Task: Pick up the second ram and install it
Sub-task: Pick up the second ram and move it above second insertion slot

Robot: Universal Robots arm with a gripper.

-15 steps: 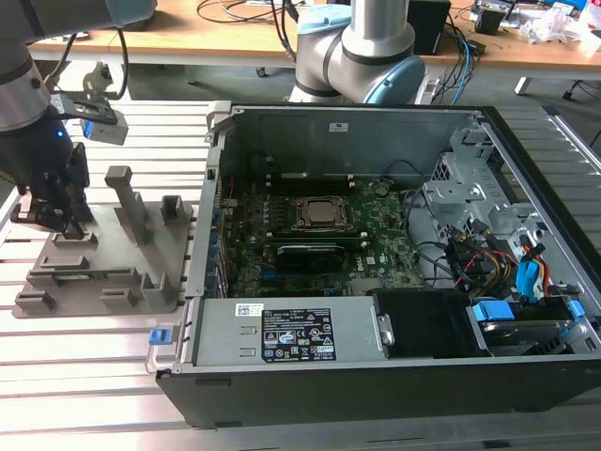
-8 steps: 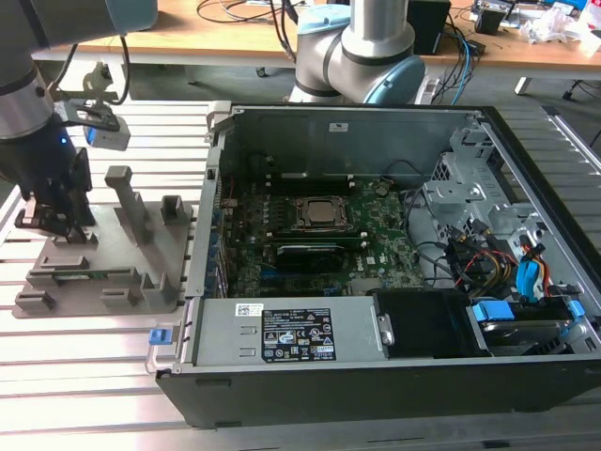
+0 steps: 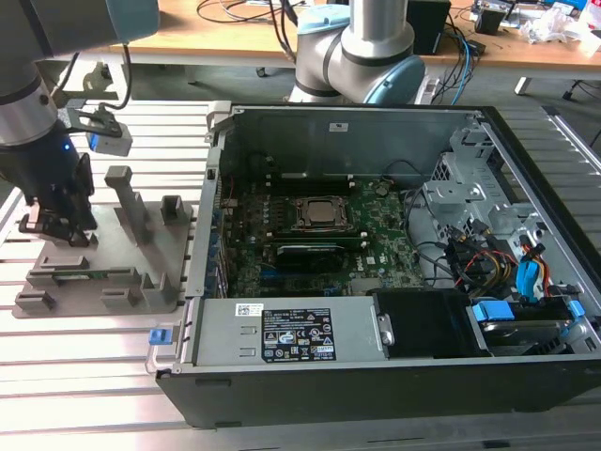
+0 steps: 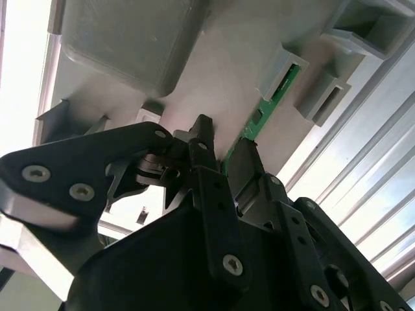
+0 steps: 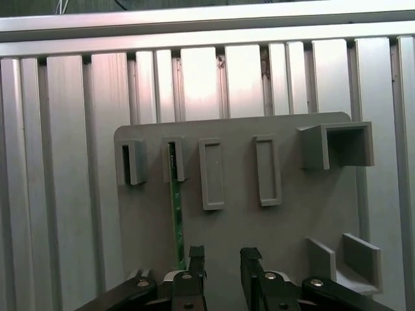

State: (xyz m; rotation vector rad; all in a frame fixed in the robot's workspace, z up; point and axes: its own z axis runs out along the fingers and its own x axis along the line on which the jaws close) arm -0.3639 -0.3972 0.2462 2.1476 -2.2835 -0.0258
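The big black computer case [image 3: 376, 395] lies open on the slatted metal table [image 3: 94, 376]. At the exterior view's left, the robot arm [image 3: 28, 132] reaches down over a gray holder plate [image 3: 150, 249] beside the case. Its claw [image 3: 56, 225] points straight down at the plate. In the first wrist view the claw's two fingers [image 5: 196, 254] are apart and hold nothing. The second ram [image 5: 174, 214] stands on its thin edge in a slot of the plate, just beside one fingertip. In the second wrist view its near end hides behind the fingers, so I cannot tell if they touch it.
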